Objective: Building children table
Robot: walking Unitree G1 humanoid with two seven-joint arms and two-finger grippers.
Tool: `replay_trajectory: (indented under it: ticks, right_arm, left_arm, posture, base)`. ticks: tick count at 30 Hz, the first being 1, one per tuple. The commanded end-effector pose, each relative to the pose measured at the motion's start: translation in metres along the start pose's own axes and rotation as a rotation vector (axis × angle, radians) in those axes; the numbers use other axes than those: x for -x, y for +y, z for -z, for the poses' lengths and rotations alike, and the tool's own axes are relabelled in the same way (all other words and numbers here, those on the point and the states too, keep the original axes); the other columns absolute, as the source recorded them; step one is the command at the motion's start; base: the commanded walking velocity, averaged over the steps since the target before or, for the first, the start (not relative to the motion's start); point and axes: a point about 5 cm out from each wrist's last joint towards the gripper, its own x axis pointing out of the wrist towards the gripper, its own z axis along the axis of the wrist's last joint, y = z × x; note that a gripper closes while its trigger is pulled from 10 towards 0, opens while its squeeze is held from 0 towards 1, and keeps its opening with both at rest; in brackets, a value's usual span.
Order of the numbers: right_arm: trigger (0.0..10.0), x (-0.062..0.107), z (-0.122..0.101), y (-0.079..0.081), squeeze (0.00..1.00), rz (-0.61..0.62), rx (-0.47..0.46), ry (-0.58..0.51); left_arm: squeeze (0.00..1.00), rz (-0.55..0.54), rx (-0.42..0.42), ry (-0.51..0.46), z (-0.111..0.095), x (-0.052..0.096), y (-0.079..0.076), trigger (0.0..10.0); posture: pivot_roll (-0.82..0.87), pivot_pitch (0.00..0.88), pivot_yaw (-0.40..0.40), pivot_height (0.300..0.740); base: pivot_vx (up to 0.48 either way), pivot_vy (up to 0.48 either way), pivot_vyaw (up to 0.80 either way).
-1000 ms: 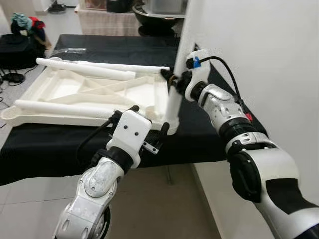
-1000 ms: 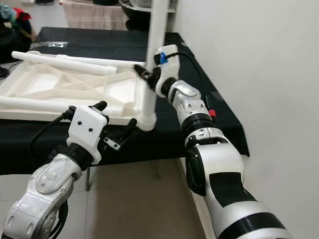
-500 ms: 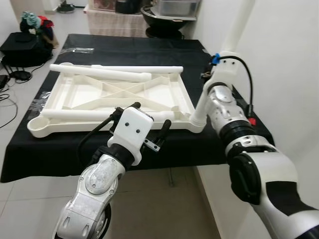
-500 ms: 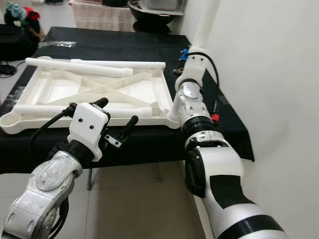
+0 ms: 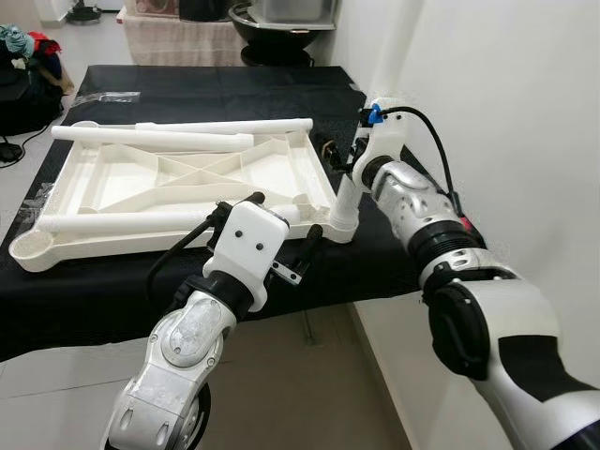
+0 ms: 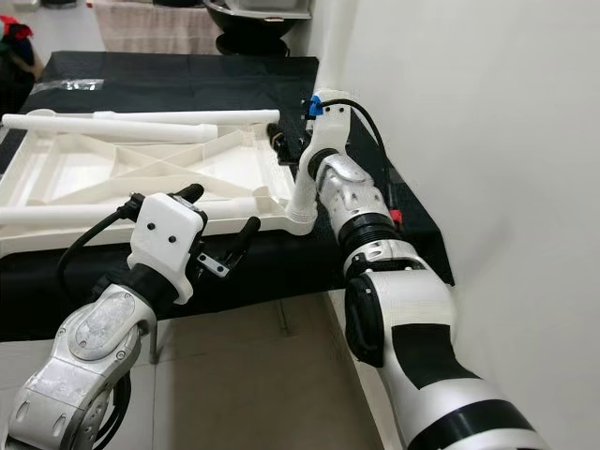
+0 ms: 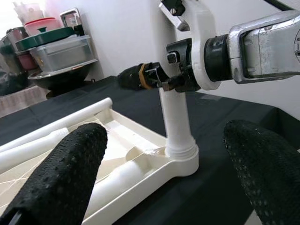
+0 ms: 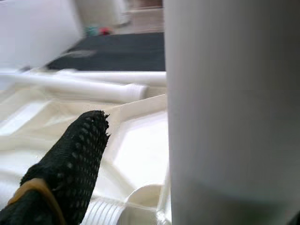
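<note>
White plastic tabletop (image 5: 178,187), upturned, ribbed underside showing, lies flat on a bench (image 5: 234,94) draped in black cloth. One white leg (image 5: 345,197) stands upright in the corner socket at the tabletop's 4 o'clock corner, at the bench's front edge. Second leg (image 5: 178,138) lies loose along the far rim, at 12 o'clock on the tabletop; a third (image 5: 159,218) lies along the near rim, at 6 o'clock. An open round socket (image 5: 30,247) shows at the 8 o'clock corner. Right gripper (image 7: 161,79), silver arm reaching in from 3 o'clock, has its jaws open around the upright leg partway up the shaft; a black cable loops over its wrist, blue tag at the top. In the right wrist view one black finger (image 8: 70,159) sits beside the leg's white shaft, which stands very close to the lens, with the threaded socket collar below. Left gripper (image 5: 281,230) hovers off the bench's front edge at 6 o'clock, short of the tabletop's near rim, jaws apart and holding nothing; in its wrist view the two black fingers (image 7: 70,168) frame the upright leg and its socket. White wall (image 5: 506,112) at 3 o'clock. At 12 o'clock, beyond the bench, a dark basin (image 5: 281,23) holding lidded containers. Dark bags (image 5: 23,84) on the floor at 10 o'clock. Pale tiled floor (image 5: 309,375) beneath.
</note>
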Motion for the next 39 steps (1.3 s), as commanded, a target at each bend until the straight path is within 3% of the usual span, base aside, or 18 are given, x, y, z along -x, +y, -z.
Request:
replay_trajectory:
  ticks: [1, 7, 10, 11, 13, 14, 18, 19, 20, 21, 23, 28, 31, 34, 36, 37, 38, 39]
  right_arm:
    - [10.0, -0.003, 0.002, 0.013, 1.00, -0.143, 0.014, 0.015]
    - [10.0, 0.012, -0.013, 0.016, 1.00, -0.484, 0.109, -0.071]
    - [10.0, 0.012, -0.013, 0.016, 1.00, -0.484, 0.109, -0.071]
    - [10.0, 0.016, -0.016, 0.017, 1.00, -0.571, 0.093, -0.097]
    - [10.0, 0.016, -0.016, 0.017, 1.00, -0.571, 0.093, -0.097]
    - [10.0, 0.019, -0.016, 0.018, 0.00, -0.618, 0.079, -0.110]
    - [10.0, 0.021, -0.010, 0.018, 0.00, -0.677, 0.031, -0.096]
    - [8.7, 0.023, -0.009, 0.020, 0.00, -0.735, -0.003, -0.100]
    - [8.7, 0.023, -0.009, 0.020, 0.00, -0.735, -0.003, -0.100]
    - [0.0, 0.025, -0.009, 0.020, 0.00, -0.777, -0.025, -0.107]
    - [0.0, 0.025, -0.010, 0.020, 0.00, -0.779, -0.024, -0.116]
    - [0.0, 0.013, -0.013, 0.013, 0.00, -0.497, 0.038, -0.130]
    - [0.0, 0.012, -0.014, 0.010, 0.00, -0.433, 0.040, -0.133]
    - [0.0, 0.009, -0.015, -0.004, 0.00, -0.178, 0.034, -0.130]
    - [0.0, 0.009, -0.015, -0.004, 0.00, -0.178, 0.034, -0.130]
    - [0.0, 0.009, -0.012, -0.010, 0.00, -0.064, 0.032, -0.105]
    - [0.0, 0.009, -0.012, -0.010, 0.00, -0.064, 0.032, -0.105]
    - [0.0, 0.010, -0.006, -0.022, 0.00, 0.119, 0.051, -0.052]
  left_arm:
    - [0.00, 0.009, 0.001, 0.005, 0.001, 0.002, -0.002, 10.0]
    - [0.00, 0.014, -0.001, 0.001, 0.001, 0.002, -0.003, 10.0]
    - [0.00, 0.014, -0.001, 0.001, 0.001, 0.002, -0.003, 10.0]
    - [0.00, 0.016, -0.002, 0.001, 0.001, 0.002, -0.003, 10.0]
    - [0.00, 0.016, -0.002, 0.001, 0.001, 0.002, -0.003, 10.0]
    - [0.00, 0.017, -0.002, 0.000, 0.001, 0.002, -0.004, 10.0]
    - [0.00, 0.020, 0.000, 0.000, 0.001, 0.003, -0.005, 10.0]
    - [0.00, 0.019, 0.001, 0.001, 0.001, 0.003, -0.005, 10.0]
    - [0.00, 0.019, 0.001, 0.001, 0.001, 0.003, -0.005, 10.0]
    - [0.00, 0.019, 0.000, 0.002, 0.001, 0.003, -0.005, 10.0]
    - [0.00, 0.019, 0.000, 0.003, 0.001, 0.003, -0.005, 10.0]
    - [0.00, 0.016, 0.000, 0.005, 0.002, 0.003, -0.005, 10.0]
    - [0.00, 0.015, 0.000, 0.006, 0.002, 0.003, -0.004, 10.0]
    - [0.00, 0.012, 0.000, 0.006, 0.002, 0.002, -0.004, 10.0]
    - [0.00, 0.012, 0.000, 0.006, 0.002, 0.002, -0.004, 10.0]
    - [0.00, 0.011, -0.001, 0.006, 0.002, 0.002, -0.004, 10.0]
    - [0.00, 0.011, -0.001, 0.006, 0.002, 0.002, -0.004, 10.0]
    - [0.00, 0.010, -0.001, 0.007, 0.002, 0.002, -0.004, 10.0]
  posture:
    - [0.09, 0.095, -0.126, 0.740]
    - [0.09, 0.078, -0.128, 0.740]
    - [0.09, 0.078, -0.128, 0.740]
    - [0.08, 0.075, -0.129, 0.740]
    - [0.08, 0.075, -0.129, 0.740]
    - [0.09, 0.069, -0.130, 0.740]
    - [0.09, 0.069, -0.133, 0.740]
    - [0.09, 0.071, -0.135, 0.740]
    - [0.09, 0.071, -0.135, 0.740]
    - [0.09, 0.073, -0.136, 0.740]
    - [0.09, 0.073, -0.136, 0.740]
    - [0.09, 0.084, -0.138, 0.740]
    - [0.09, 0.086, -0.137, 0.740]
    - [0.09, 0.093, -0.139, 0.740]
    - [0.09, 0.093, -0.139, 0.740]
    - [0.09, 0.095, -0.138, 0.740]
    - [0.09, 0.095, -0.138, 0.740]
    - [0.09, 0.099, -0.136, 0.740]
  base:
    - [0.000, 0.000, 0.00]
    - [0.000, 0.000, 0.00]
    - [0.000, 0.000, 0.00]
    - [0.000, 0.000, 0.00]
    - [0.000, 0.000, 0.00]
    - [0.000, 0.000, 0.00]
    - [0.000, 0.000, 0.00]
    - [0.000, 0.000, 0.00]
    - [0.000, 0.000, 0.00]
    - [0.000, 0.000, 0.00]
    - [0.000, 0.000, 0.00]
    - [0.000, 0.000, 0.00]
    - [0.000, 0.000, 0.00]
    - [0.000, 0.000, 0.00]
    - [0.000, 0.000, 0.00]
    - [0.000, 0.000, 0.00]
    - [0.000, 0.000, 0.00]
    - [0.000, 0.000, 0.00]
